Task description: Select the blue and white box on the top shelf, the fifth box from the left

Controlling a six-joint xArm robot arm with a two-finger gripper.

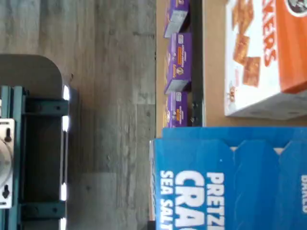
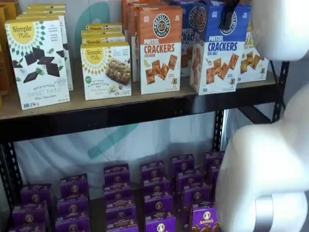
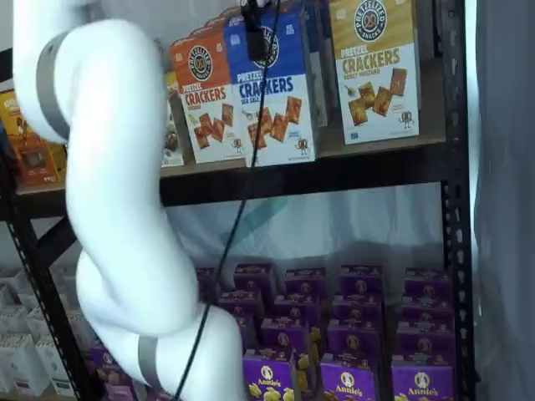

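top shelf (image 2: 120,112), blue and white box (image 2: 216,53) beside orange cracker box (image 2: 160,53), yellow cracker box (image 3: 376,71)

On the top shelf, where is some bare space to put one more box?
The top shelf shows a bare board strip in front of the boxes. Small gaps separate the mint box from the almond box. Around the blue and white box it is crowded.

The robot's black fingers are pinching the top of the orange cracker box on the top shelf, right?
Not the orange one. Both shelf views show the gripper shut on the blue and white box beside it. The orange box stands untouched on the top shelf.
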